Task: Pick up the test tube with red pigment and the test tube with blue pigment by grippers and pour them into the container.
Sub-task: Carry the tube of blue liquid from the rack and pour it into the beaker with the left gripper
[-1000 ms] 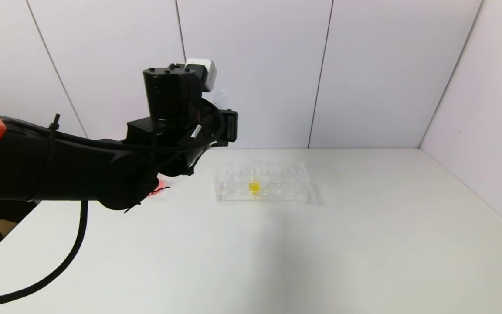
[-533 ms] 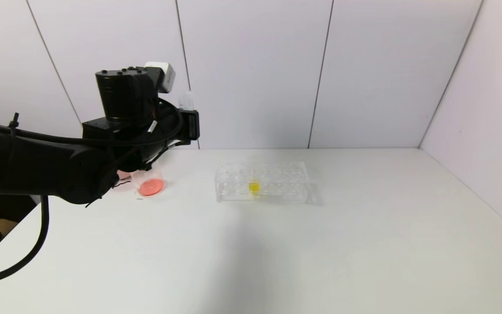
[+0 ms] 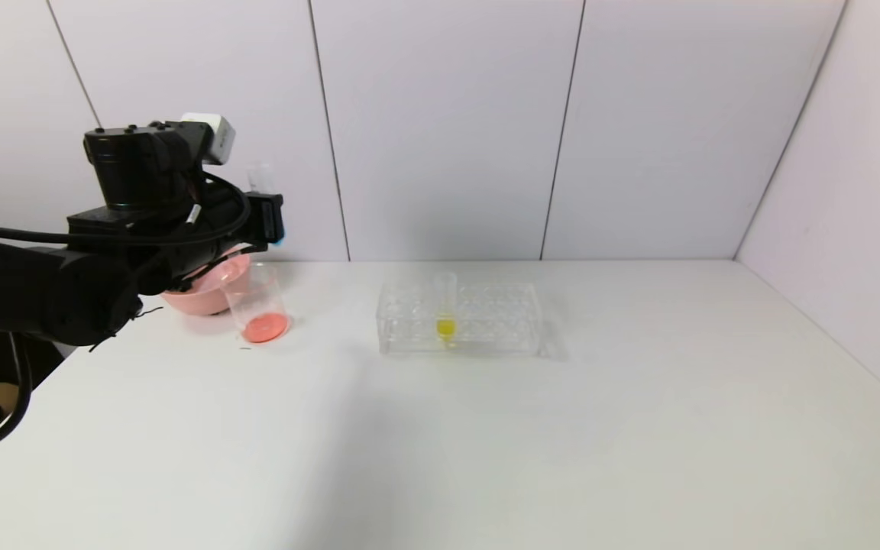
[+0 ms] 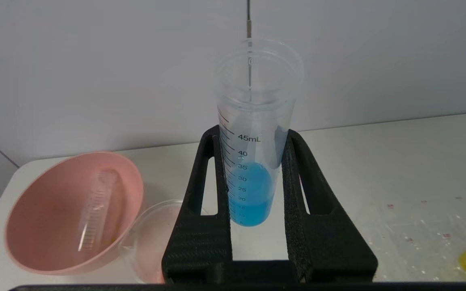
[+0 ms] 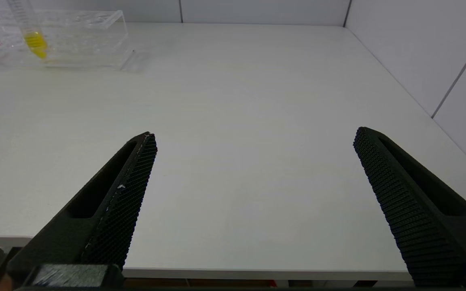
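My left gripper (image 3: 266, 219) (image 4: 252, 135) is shut on the test tube with blue pigment (image 4: 252, 190), which stands upright; its clear top (image 3: 260, 177) rises above the fingers. The gripper hangs just above the container (image 3: 257, 304) (image 4: 152, 232), a clear glass beaker with orange-red liquid at its bottom. No test tube with red pigment shows. A clear graduated tube (image 4: 95, 212) with no liquid showing in it lies in the pink bowl (image 3: 199, 289) (image 4: 34, 226). My right gripper (image 5: 255, 135) is open over the table's near edge with nothing between its fingers.
A clear tube rack (image 3: 486, 317) (image 5: 75, 36) stands mid-table with a yellow-liquid tube (image 3: 445, 305) (image 5: 30, 32) upright in it. The pink bowl touches the beaker's left side at the table's back left corner. White walls close the back and right.
My left arm has swung left, away from the rack, still gripping the blue tube. This uncovered the beaker and the pink bowl. The right arm has not moved.
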Robot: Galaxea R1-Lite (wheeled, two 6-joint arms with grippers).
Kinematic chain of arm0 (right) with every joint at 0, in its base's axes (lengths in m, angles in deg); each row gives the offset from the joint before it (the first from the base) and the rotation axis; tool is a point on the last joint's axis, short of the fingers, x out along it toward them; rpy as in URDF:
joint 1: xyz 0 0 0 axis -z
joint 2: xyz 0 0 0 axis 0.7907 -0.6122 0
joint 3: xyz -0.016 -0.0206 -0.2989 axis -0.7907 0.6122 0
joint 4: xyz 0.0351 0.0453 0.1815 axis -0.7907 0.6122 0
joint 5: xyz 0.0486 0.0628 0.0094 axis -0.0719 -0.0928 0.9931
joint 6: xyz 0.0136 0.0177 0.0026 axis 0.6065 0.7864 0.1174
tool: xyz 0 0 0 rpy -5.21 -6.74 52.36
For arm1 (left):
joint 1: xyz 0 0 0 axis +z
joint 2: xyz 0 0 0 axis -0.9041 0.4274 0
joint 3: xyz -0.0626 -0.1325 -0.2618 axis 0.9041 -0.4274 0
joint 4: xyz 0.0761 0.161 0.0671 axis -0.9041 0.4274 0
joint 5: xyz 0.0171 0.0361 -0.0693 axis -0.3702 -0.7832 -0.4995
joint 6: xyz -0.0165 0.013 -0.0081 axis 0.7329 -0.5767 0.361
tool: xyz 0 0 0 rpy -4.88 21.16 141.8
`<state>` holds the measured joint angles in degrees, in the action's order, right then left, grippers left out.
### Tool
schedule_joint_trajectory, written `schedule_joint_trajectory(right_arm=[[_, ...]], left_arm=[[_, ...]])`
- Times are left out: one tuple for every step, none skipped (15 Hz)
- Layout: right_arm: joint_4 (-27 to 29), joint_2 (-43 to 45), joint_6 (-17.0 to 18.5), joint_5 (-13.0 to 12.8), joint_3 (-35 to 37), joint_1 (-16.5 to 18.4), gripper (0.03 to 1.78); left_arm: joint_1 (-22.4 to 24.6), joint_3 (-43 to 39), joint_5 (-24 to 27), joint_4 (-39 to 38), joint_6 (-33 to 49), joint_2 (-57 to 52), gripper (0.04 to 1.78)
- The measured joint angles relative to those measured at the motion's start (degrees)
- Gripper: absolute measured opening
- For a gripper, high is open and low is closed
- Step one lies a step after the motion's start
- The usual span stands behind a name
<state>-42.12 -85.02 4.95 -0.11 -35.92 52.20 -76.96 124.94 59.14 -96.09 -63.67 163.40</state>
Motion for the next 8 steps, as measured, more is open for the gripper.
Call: schedule_joint_trajectory(right_arm=[[0.02,0.00,0.02,0.00,0.00,0.00,1.77],[0.00,0.00,0.02,0.00,0.00,-0.05,1.77],[0.02,0.00,0.02,0.00,0.00,-0.05,1.77],[0.02,0.00,0.00,0.00,0.00,-0.02,1.78],[0.02,0.00,0.02,0.00,0.00,0.00,1.77],[0.02,0.00,0.00,-0.02,0.00,0.00,1.78],[0.02,0.00,0.00,0.00,0.00,-0.02,1.78],[0.02,0.00,0.00,0.00,0.00,-0.02,1.78]], left_arm=[[1.63,-0.41,0.37,-0.83,-1.34,-0.02,0.38],[3.21,-0.69,0.67,-1.62,-2.17,-0.02,0.38],[4.72,-1.10,1.60,-1.96,-2.39,-0.02,0.38],[6.29,-1.40,3.23,-2.12,-2.40,-0.05,0.38],[7.53,-1.60,4.50,-2.15,-2.40,-0.05,0.38],[8.61,-1.73,5.22,-2.21,-2.39,-0.05,0.38],[9.55,-1.90,5.66,-2.21,-2.39,-0.05,0.38],[10.56,-2.07,6.23,-2.21,-2.43,-0.05,0.38]])
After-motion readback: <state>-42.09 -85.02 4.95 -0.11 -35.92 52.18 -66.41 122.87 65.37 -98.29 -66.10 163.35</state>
